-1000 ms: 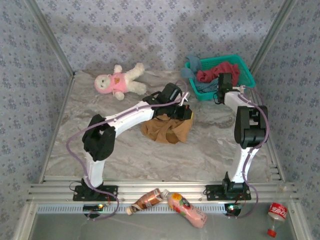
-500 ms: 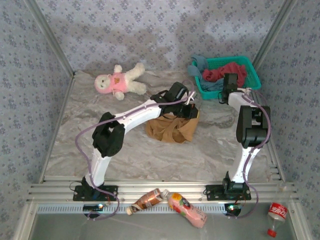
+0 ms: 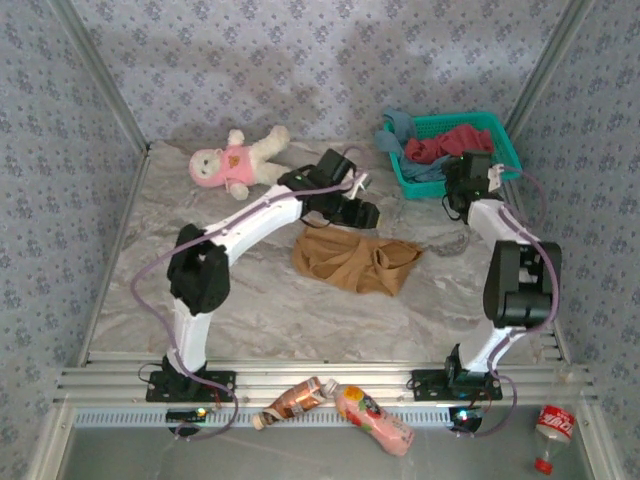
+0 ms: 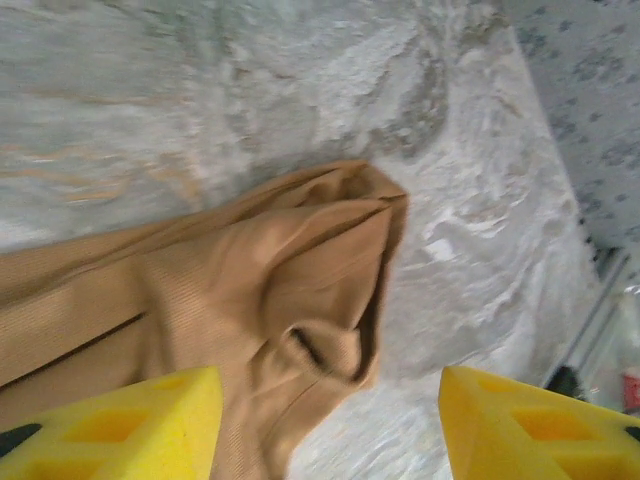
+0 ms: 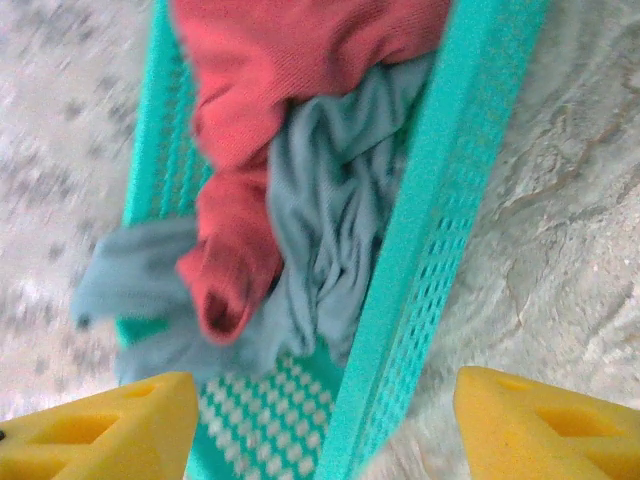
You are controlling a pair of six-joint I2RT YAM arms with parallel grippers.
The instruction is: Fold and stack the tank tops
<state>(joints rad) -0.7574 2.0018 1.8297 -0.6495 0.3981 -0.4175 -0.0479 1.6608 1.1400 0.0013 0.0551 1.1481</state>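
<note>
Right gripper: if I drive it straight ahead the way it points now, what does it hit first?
Most likely the right gripper meets the teal basket at its rim, then the dusty blue tank top inside; depth is unclear.

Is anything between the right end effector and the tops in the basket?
Partly. The basket's teal side wall runs between the fingers of the open right end effector in the wrist view. Beyond it, the dark red top lies over part of the dusty blue top; nothing covers the red one.
</note>
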